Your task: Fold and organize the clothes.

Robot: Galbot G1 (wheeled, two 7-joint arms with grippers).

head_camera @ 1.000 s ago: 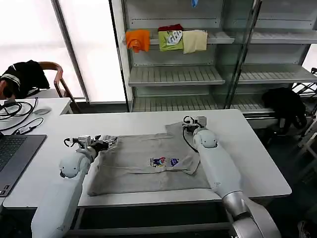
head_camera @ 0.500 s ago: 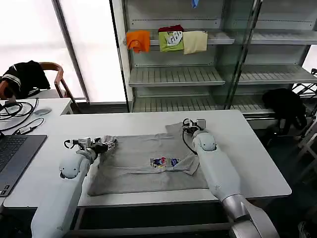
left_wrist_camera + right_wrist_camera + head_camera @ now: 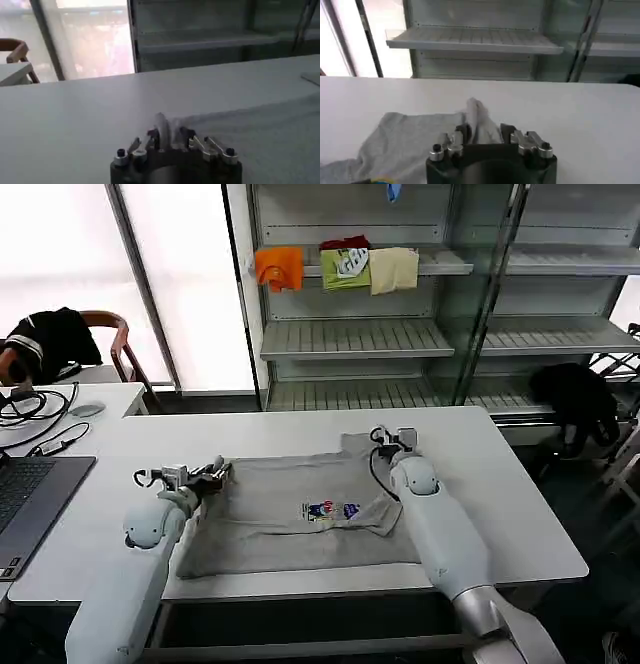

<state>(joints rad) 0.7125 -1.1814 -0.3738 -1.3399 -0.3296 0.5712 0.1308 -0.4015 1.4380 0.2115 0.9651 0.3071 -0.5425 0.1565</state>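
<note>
My left gripper [image 3: 222, 471] is pinched on the far left corner of the grey shirt [image 3: 300, 519]; in the left wrist view a fold of cloth stands up between the fingers [image 3: 161, 134]. My right gripper [image 3: 392, 436] is clamped on the far right corner, cloth bunched up between its fingers [image 3: 465, 134]. Both sit low over the white table [image 3: 500, 484], at the shirt's far edge.

The shirt lies mostly flat in the table's middle, chest print [image 3: 331, 510] facing up, the right sleeve area rumpled near my right forearm. A laptop [image 3: 25, 494] and cables [image 3: 35, 409] sit on the desk to my left, well apart. Other folded clothes [image 3: 335, 264] rest on the shelf [image 3: 350, 334] behind.

Risks, as I judge them: each grip takes only a thin pinch, so one corner could slip out when I lift. Uneven pull between my arms would skew the fold. The rumple at the right could get folded in. My right forearm rests over the cloth and may drag it.
</note>
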